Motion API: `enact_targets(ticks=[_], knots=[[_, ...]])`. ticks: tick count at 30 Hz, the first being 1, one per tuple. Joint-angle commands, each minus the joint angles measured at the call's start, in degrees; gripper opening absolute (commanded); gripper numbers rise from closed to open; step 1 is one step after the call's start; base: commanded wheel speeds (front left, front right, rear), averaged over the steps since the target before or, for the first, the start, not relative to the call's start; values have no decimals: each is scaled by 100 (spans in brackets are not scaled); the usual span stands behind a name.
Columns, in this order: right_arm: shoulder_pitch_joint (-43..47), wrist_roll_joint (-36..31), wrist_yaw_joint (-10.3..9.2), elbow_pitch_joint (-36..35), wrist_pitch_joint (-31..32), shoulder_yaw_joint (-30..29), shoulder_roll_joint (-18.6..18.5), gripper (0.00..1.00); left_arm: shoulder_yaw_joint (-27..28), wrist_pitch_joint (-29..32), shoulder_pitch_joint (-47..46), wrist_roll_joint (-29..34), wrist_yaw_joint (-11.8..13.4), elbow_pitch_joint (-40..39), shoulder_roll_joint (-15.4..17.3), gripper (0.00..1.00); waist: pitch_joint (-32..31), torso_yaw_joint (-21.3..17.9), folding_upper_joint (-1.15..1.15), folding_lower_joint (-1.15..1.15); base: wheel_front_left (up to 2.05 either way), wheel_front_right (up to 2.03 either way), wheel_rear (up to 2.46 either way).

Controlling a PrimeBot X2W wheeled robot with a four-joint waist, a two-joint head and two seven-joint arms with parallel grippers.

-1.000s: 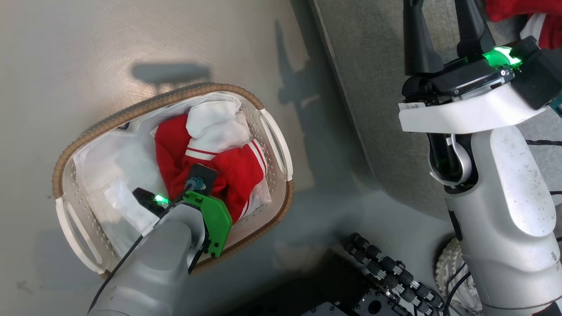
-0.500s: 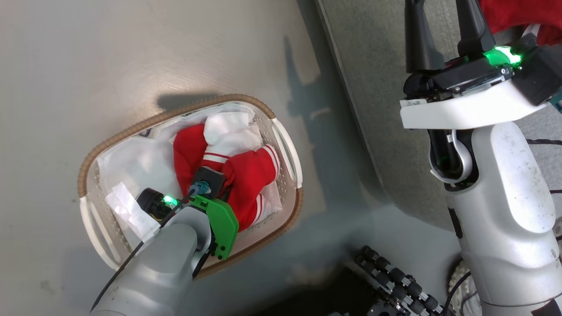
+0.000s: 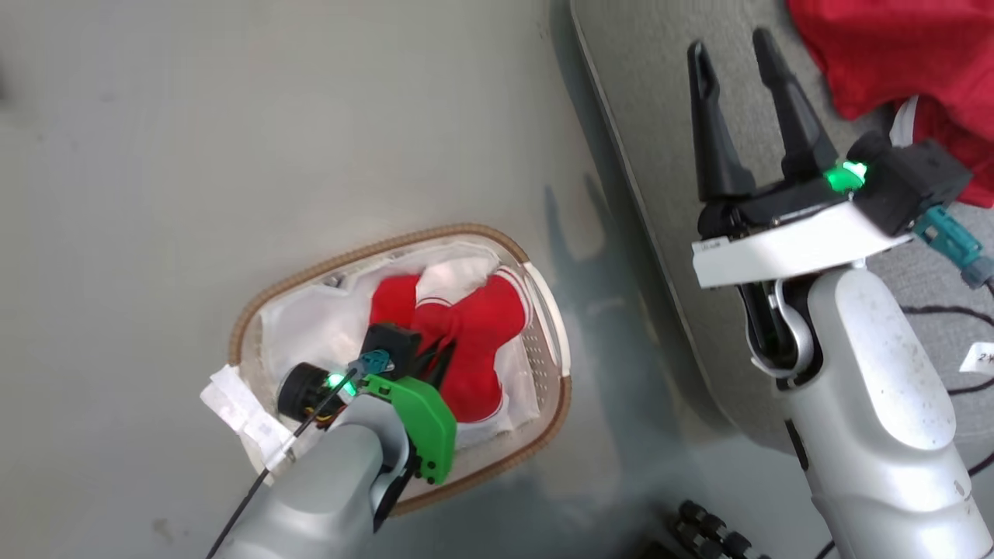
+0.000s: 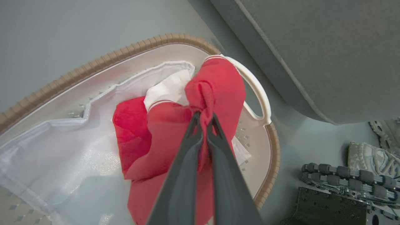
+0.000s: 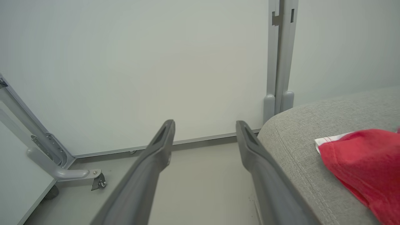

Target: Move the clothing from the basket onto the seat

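The white basket (image 3: 311, 268) with a brown woven rim stands on the floor, left of the grey seat (image 3: 644, 93). Inside it lies the red clothing (image 3: 485, 326) with white stripes, on a white liner (image 4: 62, 140). My left gripper (image 4: 203, 117) is shut on a bunched fold of this red garment (image 4: 218, 90), which is drawn up over the basket's right handle; in the head view its fingers (image 3: 443, 353) are largely hidden by the wrist. My right gripper (image 3: 728, 40) hangs open over the seat's edge, holding nothing. Another red garment (image 3: 893, 54) lies on the seat (image 5: 300, 131).
The robot's base with its roller wheels (image 4: 343, 175) sits near the basket's lower right. A white wall panel with a grey post (image 5: 278, 62) and a castor foot (image 5: 93, 178) stands beyond the seat. Black cables (image 3: 955, 310) and a white tag (image 3: 980, 357) lie on the seat.
The head camera has moved, so the basket now sits lower and looks smaller. The red garment has bunched up and risen with my left gripper. The right gripper stays open.
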Motion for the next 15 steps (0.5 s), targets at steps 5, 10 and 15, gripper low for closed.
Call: enact_targets(ticks=[5, 10, 15], knots=[[484, -114, -7, 200, -25, -14, -131, 100, 497, -23, 412, 306, -17, -606, -5, 0, -1079, 641, 45, 0, 0, 0, 0], [903, -202, -8, 430, -26, -125, -246, 100, 1155, -23, 799, 787, -4, -1343, -8, 0, -1546, 920, 45, 0, 0, 0, 0], [1280, -282, -7, 634, -26, -227, -276, 100, 1693, -25, 1102, 1322, -9, -2142, -25, 0, -1931, 1140, 45, 0, 0, 0, 0]])
